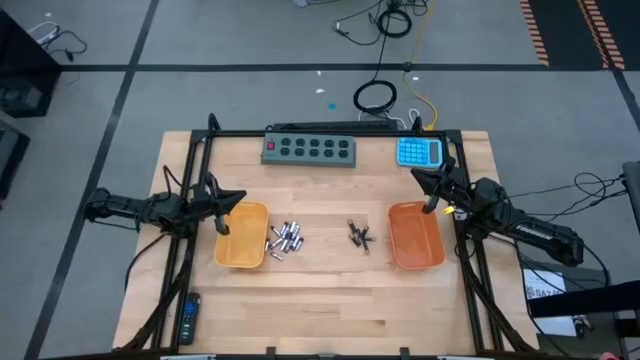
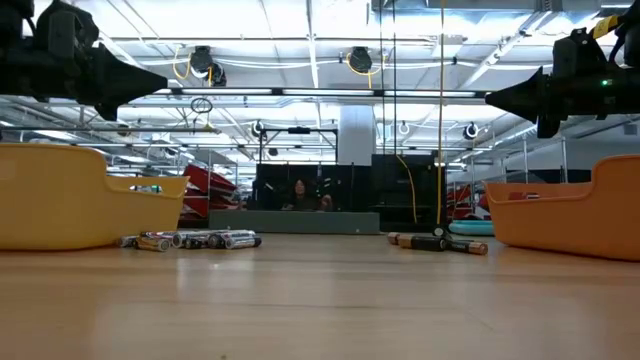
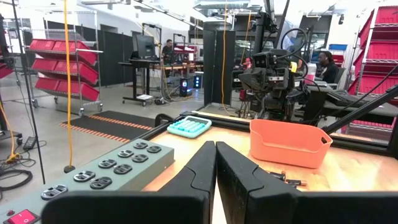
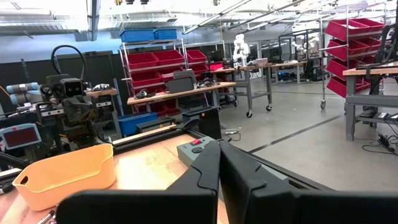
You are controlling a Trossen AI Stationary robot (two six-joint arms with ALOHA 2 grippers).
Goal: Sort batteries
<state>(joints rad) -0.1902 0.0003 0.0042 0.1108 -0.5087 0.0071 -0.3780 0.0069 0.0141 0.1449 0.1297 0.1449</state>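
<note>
Several thicker silvery-white batteries (image 1: 283,240) lie in a heap on the table just right of the yellow tray (image 1: 241,236); they also show in the low view (image 2: 190,240). Several thinner dark batteries (image 1: 359,236) lie left of the orange tray (image 1: 415,235), also in the low view (image 2: 437,243). My left gripper (image 1: 232,196) is shut and empty, raised above the yellow tray's far left corner. My right gripper (image 1: 418,175) is shut and empty, raised above the orange tray's far edge.
A grey power strip (image 1: 309,149) and a blue calculator (image 1: 419,152) lie along the far edge. A black remote (image 1: 189,318) sits on the table's near left. Bare wood lies between the two heaps and toward the near edge.
</note>
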